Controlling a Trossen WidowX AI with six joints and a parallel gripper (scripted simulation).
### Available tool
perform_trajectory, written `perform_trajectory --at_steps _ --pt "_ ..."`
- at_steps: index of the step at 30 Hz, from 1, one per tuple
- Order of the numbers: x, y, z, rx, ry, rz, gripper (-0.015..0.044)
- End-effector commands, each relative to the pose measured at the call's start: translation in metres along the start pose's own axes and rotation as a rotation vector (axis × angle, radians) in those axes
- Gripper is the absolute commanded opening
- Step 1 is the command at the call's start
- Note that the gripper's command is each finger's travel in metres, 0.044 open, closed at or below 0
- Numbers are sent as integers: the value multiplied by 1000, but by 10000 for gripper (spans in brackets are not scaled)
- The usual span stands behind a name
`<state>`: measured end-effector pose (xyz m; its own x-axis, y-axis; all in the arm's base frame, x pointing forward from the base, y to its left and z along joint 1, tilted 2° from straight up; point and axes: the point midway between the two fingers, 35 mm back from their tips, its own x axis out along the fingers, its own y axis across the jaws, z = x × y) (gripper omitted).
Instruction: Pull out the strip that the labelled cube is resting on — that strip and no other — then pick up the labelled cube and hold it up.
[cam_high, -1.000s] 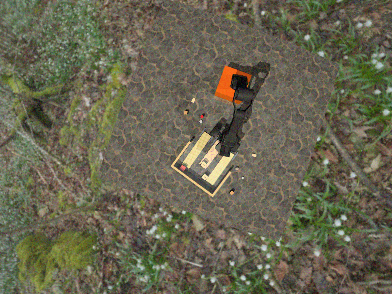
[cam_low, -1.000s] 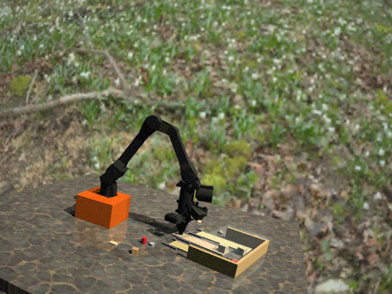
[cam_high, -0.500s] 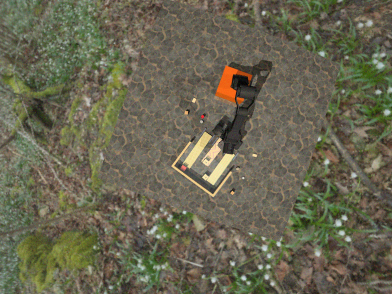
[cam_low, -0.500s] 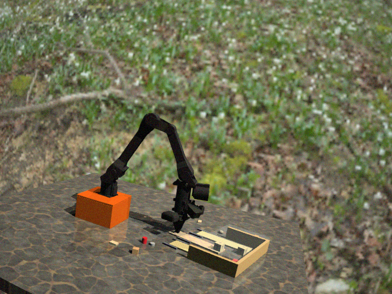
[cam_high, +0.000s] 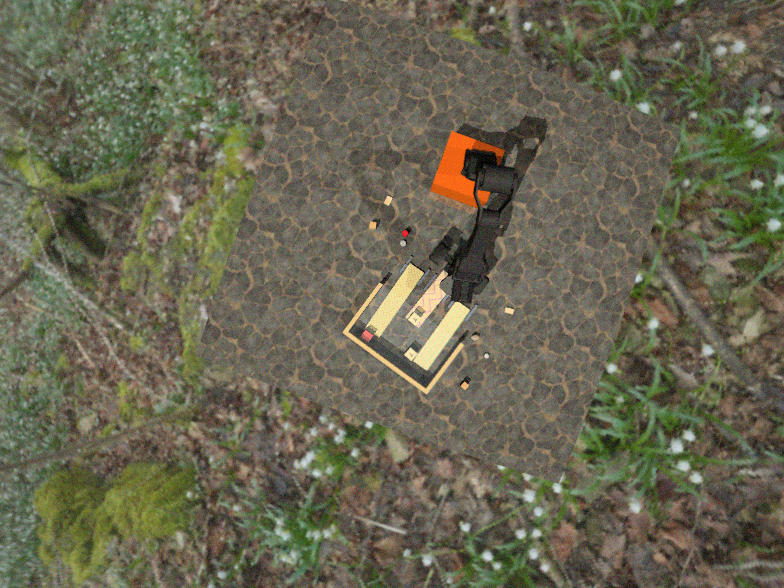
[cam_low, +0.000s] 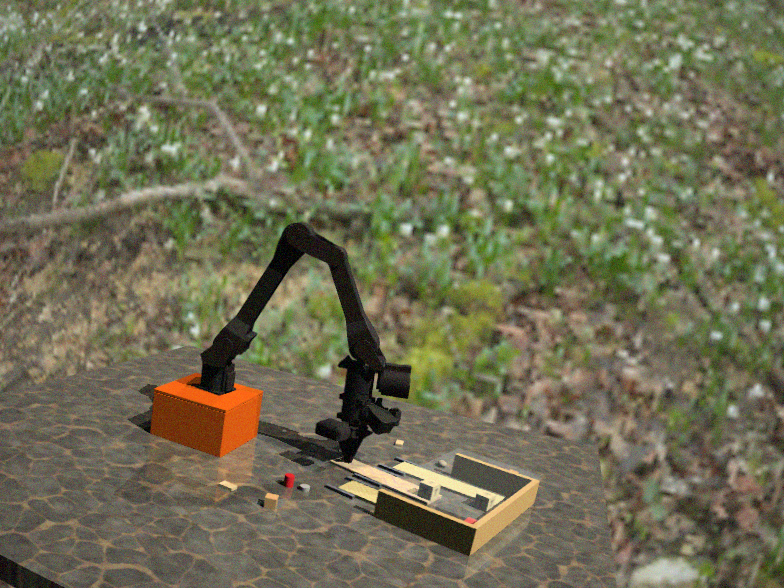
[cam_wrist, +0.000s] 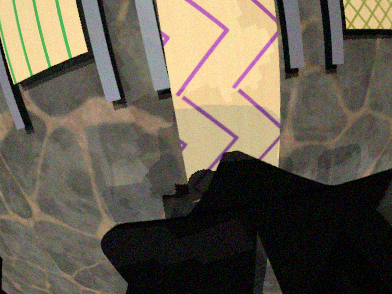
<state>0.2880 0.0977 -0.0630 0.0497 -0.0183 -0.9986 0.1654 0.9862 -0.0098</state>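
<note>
The labelled cube (cam_high: 416, 316) (cam_low: 428, 491) rests on the zigzag strip (cam_high: 433, 297) (cam_low: 386, 478) (cam_wrist: 225, 60); our closed jaws (cam_high: 447, 273) (cam_low: 347, 459) are at its end outside the wooden frame (cam_high: 387, 360) (cam_low: 430, 522).

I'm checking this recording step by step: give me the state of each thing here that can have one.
Gripper: shut, tip down at the zigzag strip's outer end
Zigzag strip: flat, outer end past the rails
Cube on it: resting on the inner end, not lifted
Crosshatched strip: flat
Green-lined strip: flat
Red cylinder: upright
</note>
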Motion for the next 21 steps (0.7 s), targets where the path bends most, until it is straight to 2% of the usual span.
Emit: perform_trajectory --at_steps 1,21 --pt "6 -2 -17 -3 36 -7 0" --pt "6 -2 -42 -3 38 -7 0"
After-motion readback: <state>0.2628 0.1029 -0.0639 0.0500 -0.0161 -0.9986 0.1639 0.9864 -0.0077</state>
